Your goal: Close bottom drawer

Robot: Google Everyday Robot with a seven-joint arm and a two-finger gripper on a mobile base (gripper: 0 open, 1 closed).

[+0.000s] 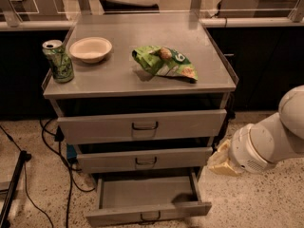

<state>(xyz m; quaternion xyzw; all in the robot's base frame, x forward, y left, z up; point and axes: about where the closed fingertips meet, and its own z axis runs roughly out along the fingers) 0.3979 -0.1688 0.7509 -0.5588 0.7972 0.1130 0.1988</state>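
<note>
The grey metal cabinet (137, 84) has three drawers. The bottom drawer (147, 194) is pulled out wide, and its inside looks empty. Its narrow front panel (114, 215) carries a small dark loop handle (150, 216). The middle drawer (142, 159) and the top drawer (142, 126) each stick out slightly. My white arm (266, 144) reaches in from the right. My gripper (219, 161) is the tan part at the arm's end. It hangs beside the cabinet's right front corner, level with the middle drawer and above the open drawer's right side.
On the cabinet top stand a green can (58, 61), a white bowl (90, 49) and a green chip bag (164, 62). Black cables (61, 175) run over the speckled floor on the left. A dark stand leg (12, 189) is at the far left. Counters stand behind.
</note>
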